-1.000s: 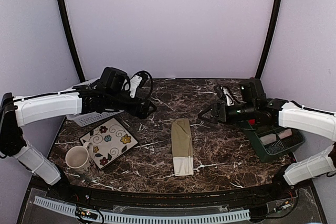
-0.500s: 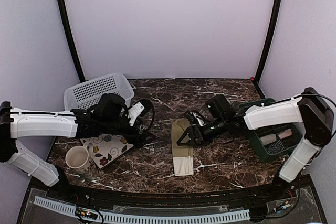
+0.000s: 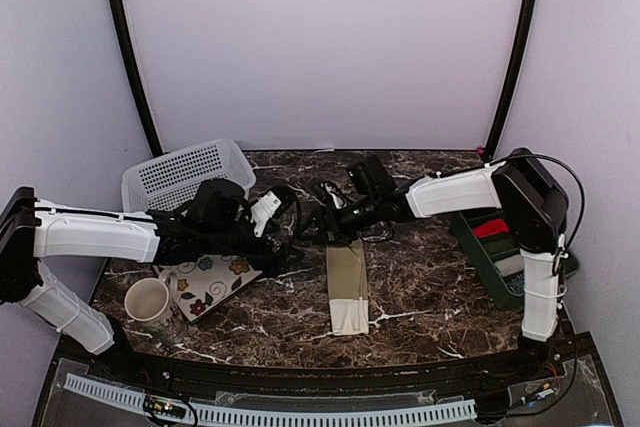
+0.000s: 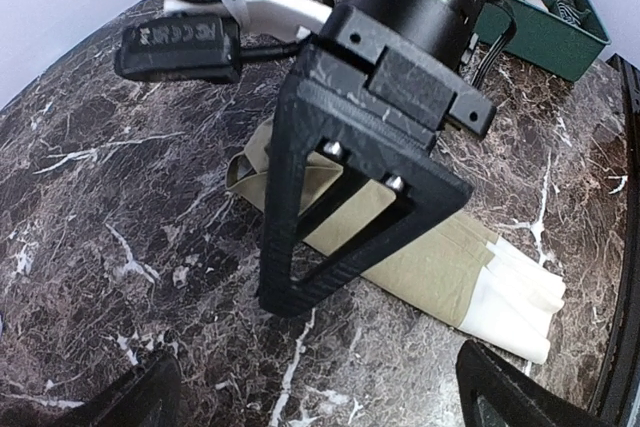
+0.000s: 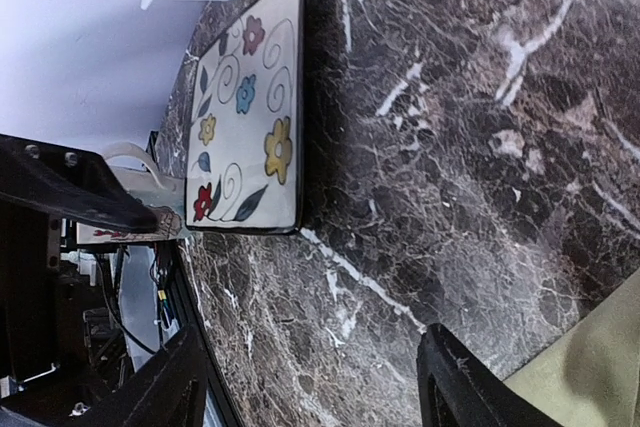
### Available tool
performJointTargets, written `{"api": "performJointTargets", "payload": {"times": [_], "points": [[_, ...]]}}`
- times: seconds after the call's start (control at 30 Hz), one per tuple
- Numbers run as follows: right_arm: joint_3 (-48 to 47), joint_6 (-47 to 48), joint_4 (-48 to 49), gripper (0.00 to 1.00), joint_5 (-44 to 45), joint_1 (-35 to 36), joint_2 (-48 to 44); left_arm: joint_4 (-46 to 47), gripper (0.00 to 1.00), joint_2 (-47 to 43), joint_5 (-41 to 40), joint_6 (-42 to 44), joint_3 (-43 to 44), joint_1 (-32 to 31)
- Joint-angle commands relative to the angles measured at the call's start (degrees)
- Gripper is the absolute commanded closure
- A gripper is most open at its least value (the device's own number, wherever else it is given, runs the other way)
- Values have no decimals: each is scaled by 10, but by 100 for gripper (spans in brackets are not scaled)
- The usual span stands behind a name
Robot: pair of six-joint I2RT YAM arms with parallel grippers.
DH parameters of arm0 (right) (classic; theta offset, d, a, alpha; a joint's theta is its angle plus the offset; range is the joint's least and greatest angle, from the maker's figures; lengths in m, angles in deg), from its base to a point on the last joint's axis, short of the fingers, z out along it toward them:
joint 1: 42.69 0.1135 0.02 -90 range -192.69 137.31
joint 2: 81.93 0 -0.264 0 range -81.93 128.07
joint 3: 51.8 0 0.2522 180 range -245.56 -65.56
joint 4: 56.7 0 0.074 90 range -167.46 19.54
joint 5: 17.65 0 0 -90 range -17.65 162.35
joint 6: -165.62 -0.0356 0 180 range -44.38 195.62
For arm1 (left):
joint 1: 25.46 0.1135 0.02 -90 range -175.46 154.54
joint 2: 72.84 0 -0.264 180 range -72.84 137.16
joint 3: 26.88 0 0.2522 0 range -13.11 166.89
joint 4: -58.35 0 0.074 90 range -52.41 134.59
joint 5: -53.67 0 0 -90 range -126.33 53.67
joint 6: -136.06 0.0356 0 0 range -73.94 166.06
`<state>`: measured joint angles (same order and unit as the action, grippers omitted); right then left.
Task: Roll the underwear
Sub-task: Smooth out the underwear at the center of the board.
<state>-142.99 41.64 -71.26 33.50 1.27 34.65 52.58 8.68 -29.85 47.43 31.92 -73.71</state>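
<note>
Olive-khaki cloth underwear [image 3: 347,277], a long folded strip with a cream end, is lying in the middle of the dark marble tabletop [image 3: 430,287].
The right gripper [image 5: 315,387] is hanging over its far end, partly spread, gripping nothing; the left gripper [image 4: 320,397] is hovering nearby, gaping wide, empty.

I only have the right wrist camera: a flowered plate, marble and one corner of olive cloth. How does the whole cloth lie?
Observer: The underwear lies as one long folded strip in the middle of the table, with its white end toward the near edge.
Operator: And where is the other arm?
Observer: The left gripper hangs between the plate and the strip's far end, its jaws wide open.
</note>
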Motion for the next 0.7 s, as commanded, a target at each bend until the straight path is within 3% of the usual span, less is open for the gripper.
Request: {"api": "performJointTargets", "payload": {"times": [0.0,0.17,0.33,0.67], "points": [[14,-7,-5,30,-30,-21,20,17,1,2,-13,15,18,2],[78,-10,28,30,-62,-54,11,9,1,6,-13,21,19,2],[72,-6,27,31,-90,-65,34,3,1,5,-13,26,18,2],[63,11,-33,31,-98,-44,-79,-14,2,1,-9,54,24,2]]}}
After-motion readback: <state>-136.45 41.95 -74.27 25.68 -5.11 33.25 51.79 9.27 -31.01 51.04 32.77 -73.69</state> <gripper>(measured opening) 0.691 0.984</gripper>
